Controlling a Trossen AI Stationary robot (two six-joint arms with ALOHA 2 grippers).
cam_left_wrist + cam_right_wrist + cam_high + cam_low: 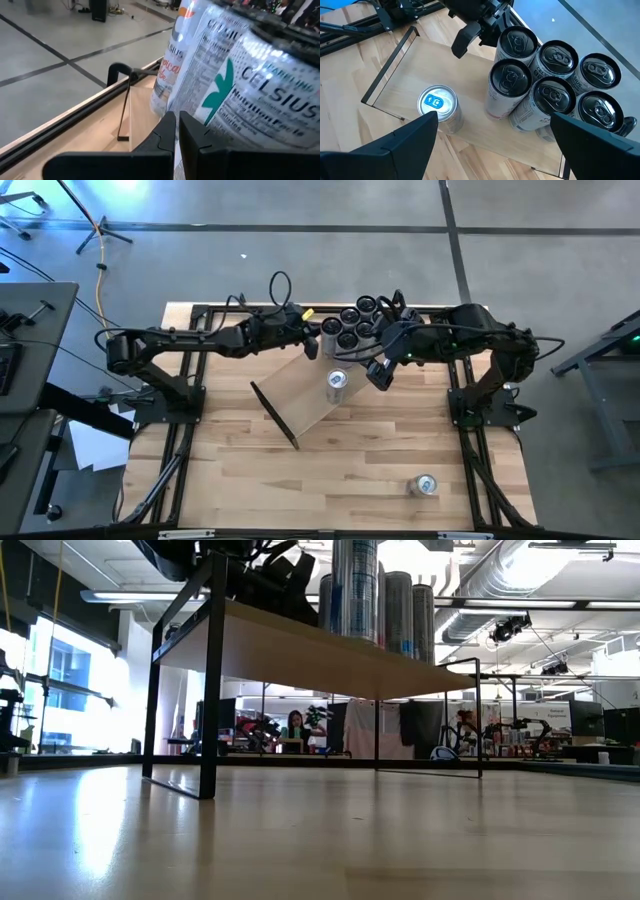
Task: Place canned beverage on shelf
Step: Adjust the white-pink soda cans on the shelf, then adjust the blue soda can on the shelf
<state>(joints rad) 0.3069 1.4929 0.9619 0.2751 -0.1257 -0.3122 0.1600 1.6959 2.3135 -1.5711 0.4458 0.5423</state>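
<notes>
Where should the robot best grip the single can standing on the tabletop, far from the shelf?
Grip the lone can around its round side wall, about mid-height, coming down from above with the open right gripper, the nearer arm. The can seems upright, lid up, with bare tabletop all around, so the fingers probably fit on both sides.

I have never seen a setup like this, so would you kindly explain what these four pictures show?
Two dark robot arms work at a striped butcher-block table. One camera looks straight down, one sits at table height, and one rides on each wrist. A pale wood shelf with black brackets carries a cluster of tall black-topped cans and one silver can with a blue top. Another silver can stands apart on the table. The left gripper, shut, is beside the cluster; the right gripper hovers open above the shelf, holding nothing.
</notes>
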